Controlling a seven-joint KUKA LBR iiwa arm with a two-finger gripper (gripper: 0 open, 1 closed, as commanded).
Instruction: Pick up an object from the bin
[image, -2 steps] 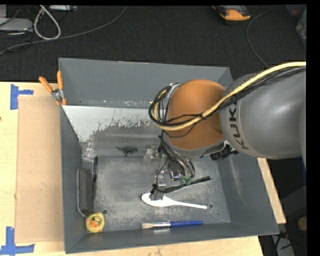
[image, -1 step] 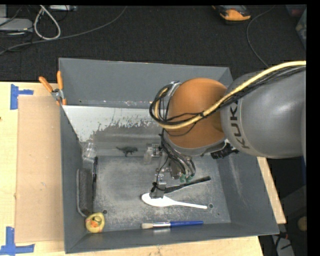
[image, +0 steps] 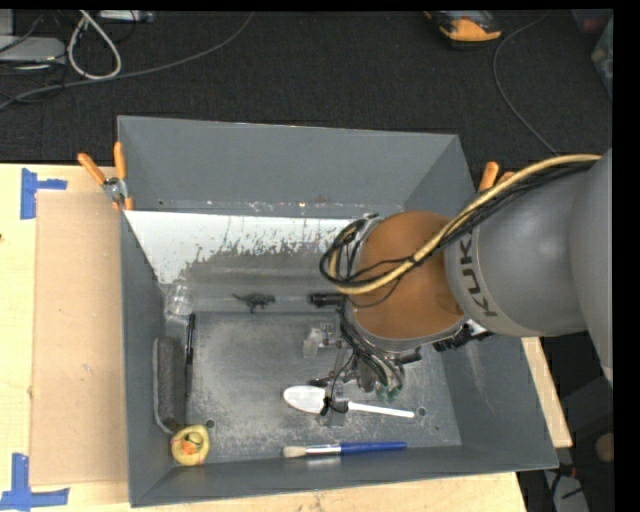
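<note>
Toward the bin's front edge lies the white plastic spoon, light, stiff, slick, best pinched across its thin neck, where my gripper hangs, spread or pressed together I cannot tell.

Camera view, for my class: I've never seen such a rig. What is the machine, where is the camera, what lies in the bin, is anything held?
The camera looks down into a grey bin from above, slightly sideways. The big grey shape at right is a robot arm, meant to pick one thing out. Its pincer hangs low over a white spoon. Whether it grips it, I cannot tell. Nearby lie a blue brush, a yellow round thing at front left and a long dark thing by the left wall.
</note>
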